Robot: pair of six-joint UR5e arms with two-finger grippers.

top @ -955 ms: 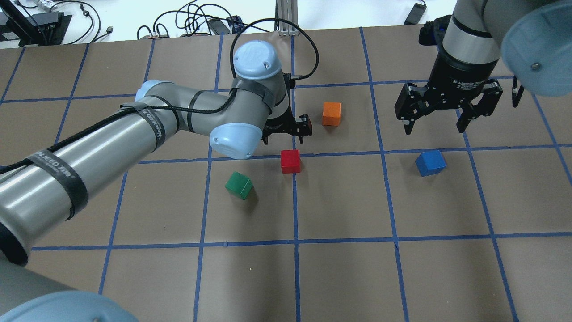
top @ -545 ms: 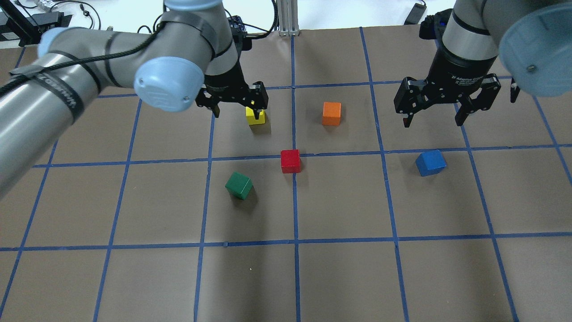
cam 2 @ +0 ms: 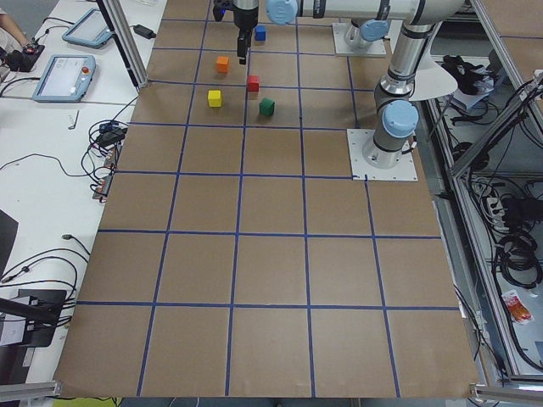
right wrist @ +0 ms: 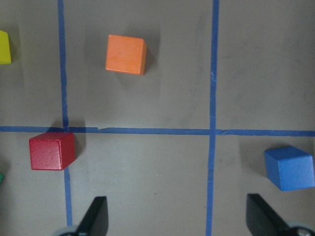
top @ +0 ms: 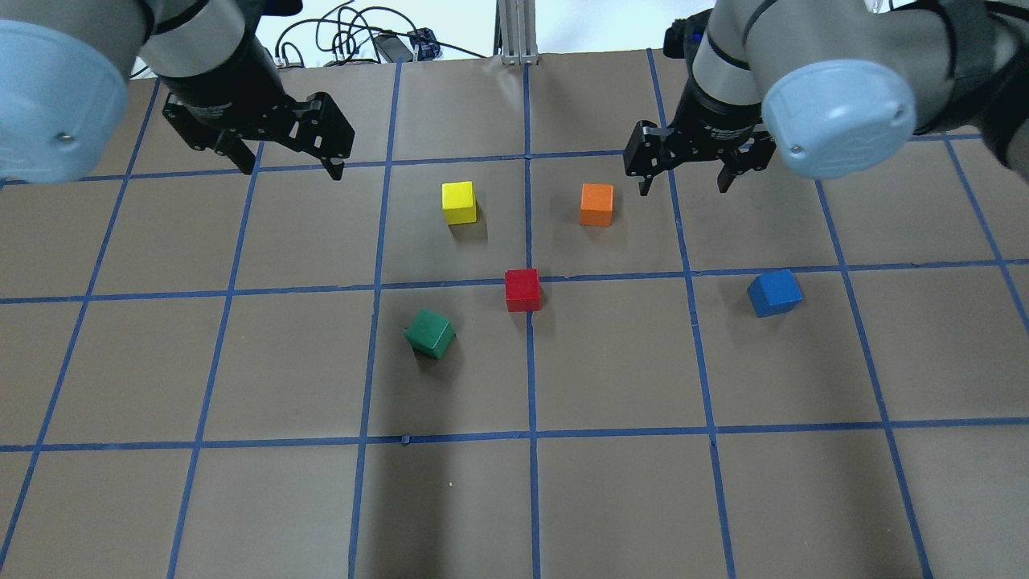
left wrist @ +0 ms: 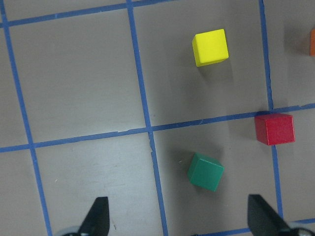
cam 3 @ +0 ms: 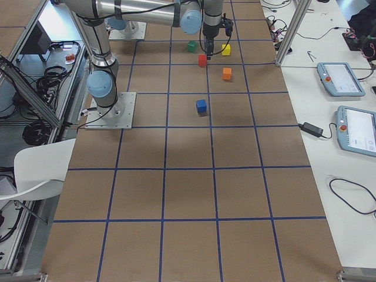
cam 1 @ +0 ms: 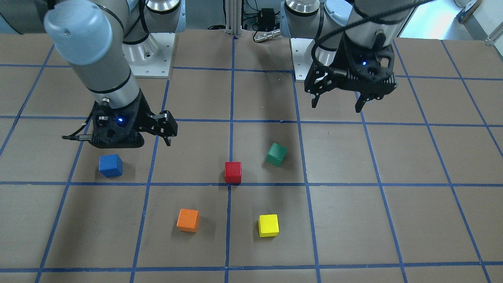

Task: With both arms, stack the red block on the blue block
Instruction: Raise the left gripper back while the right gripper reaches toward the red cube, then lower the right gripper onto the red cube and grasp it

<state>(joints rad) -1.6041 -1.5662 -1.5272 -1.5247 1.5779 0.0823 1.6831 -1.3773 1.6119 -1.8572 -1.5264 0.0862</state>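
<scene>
The red block (top: 522, 289) sits on a blue tape crossing near the table's middle; it also shows in the front view (cam 1: 233, 172), the left wrist view (left wrist: 274, 129) and the right wrist view (right wrist: 51, 151). The blue block (top: 774, 293) lies alone to its right, and shows in the front view (cam 1: 110, 165) and the right wrist view (right wrist: 290, 167). My left gripper (top: 289, 165) hangs open and empty, high over the far left squares. My right gripper (top: 683, 186) hangs open and empty just right of the orange cube, beyond the blue block.
A yellow cube (top: 459, 203) and an orange cube (top: 596, 204) stand beyond the red block. A green cube (top: 430, 334) lies turned at its near left. The brown table (top: 611, 498) has a blue tape grid. Cables (top: 346, 40) lie past the far edge.
My left arm has swung up and to the left, off the middle, uncovering the yellow cube. My right gripper has moved left towards the orange cube. No block has moved.
</scene>
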